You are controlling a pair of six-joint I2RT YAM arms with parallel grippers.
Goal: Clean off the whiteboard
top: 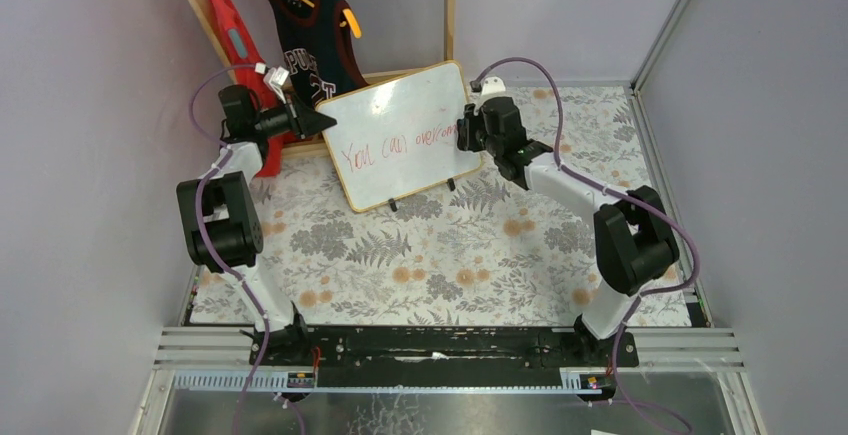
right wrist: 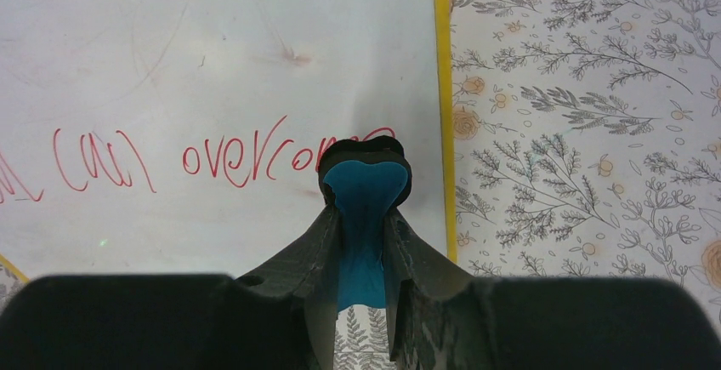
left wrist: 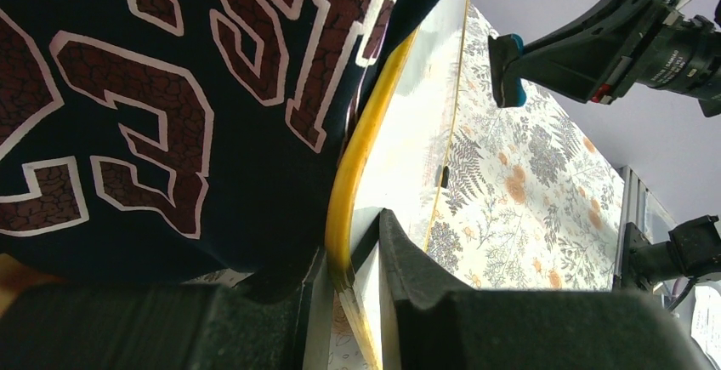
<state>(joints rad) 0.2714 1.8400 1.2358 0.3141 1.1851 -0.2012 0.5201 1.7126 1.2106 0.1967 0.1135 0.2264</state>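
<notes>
Red handwriting (right wrist: 212, 162) runs across the whiteboard (top: 400, 135), which stands tilted on its two small black feet on the flower-patterned tabletop (top: 420, 255), between my two end effectors. My left end effector (top: 318, 120) is at the board's upper left corner. Its fingers are closed together on the light frame there, and in the left wrist view the frame edge passes straight down between them. Just behind that end effector hangs a dark jersey (left wrist: 170, 115) with maroon lettering, on a yellow hanger (top: 350, 20). Its cloth fills most of the left half of the left wrist view and lies against the outer side of my fingers.

My right end effector (right wrist: 365, 166) is clamped on a blue eraser (right wrist: 366, 208). The eraser's rounded head sticks out past my fingertips and points at the board's face. It sits over the last letters of the word "overcome", at the right-hand end of the writing, with the board's right frame edge just beside it. I cannot tell whether the eraser is pressing on the surface or is just off it. The rest of the red line stretches away to the left of my right end effector, and the bare, glossy upper half of the board lies above it.
</notes>
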